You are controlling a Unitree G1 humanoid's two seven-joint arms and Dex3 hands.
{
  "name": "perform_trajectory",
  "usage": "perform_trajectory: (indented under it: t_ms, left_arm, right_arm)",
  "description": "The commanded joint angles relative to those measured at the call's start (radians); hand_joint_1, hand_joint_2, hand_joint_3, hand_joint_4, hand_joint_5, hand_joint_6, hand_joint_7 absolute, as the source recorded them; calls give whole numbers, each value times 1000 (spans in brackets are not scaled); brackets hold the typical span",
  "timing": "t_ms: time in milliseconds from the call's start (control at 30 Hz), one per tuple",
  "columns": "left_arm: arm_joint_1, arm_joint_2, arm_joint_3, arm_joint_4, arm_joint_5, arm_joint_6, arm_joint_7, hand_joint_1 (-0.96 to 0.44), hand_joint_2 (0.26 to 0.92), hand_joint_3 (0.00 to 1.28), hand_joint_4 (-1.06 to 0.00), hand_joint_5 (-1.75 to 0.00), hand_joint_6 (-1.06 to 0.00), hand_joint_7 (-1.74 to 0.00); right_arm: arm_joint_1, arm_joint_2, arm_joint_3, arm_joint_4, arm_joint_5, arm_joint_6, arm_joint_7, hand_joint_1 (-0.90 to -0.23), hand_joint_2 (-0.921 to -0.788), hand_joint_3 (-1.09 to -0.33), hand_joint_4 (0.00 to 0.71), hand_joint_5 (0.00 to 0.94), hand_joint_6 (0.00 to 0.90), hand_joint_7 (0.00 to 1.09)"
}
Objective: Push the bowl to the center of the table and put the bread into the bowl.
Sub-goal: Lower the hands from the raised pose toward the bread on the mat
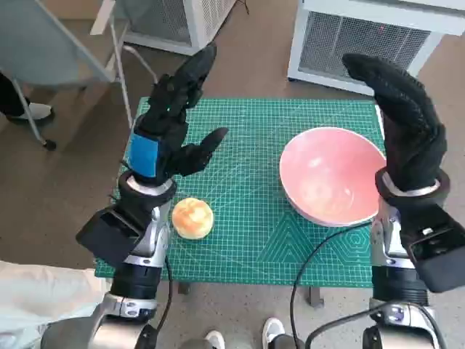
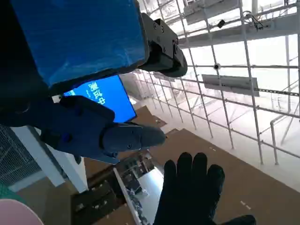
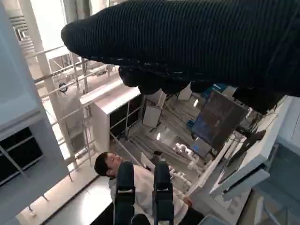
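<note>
We judge neither step done: the bowl [image 1: 333, 174] sits right of the mat's [image 1: 247, 240] center, and the bread [image 1: 192, 217] lies on the mat left of the bowl. Both hands, left [image 1: 168, 127] and right [image 1: 407, 123], are raised, fingers spread, holding nothing.

Both pale forearms rise from the near edge of the frame, hands raised. The left hand [image 1: 168, 123], black with blue tape across its back, points away from the robot; its fingers are spread, the thumb juts toward the right, and it holds nothing. The right hand [image 1: 403, 120], in the black knitted glove, stands upright with fingers extended and apparently empty, though the glove hides their exact spacing.
</note>
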Motion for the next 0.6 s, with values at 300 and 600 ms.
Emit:
perform_trajectory:
  t_ms: [300,600]
  left_arm:
    - [18,4,2,-21,11,-12,16,-458,921,364,-344,-9,-292,-348]
    - [22,3,1,-16,3,-16,14,-458,921,365,-373,-19,-296,-360]
  right_arm:
    - [34,4,-2,-1,-40,-10,-29,-585,-921,-770,235,0,158,316]
    - [43,0,1,-7,-42,-7,-33,-595,-921,-779,236,0,157,315]
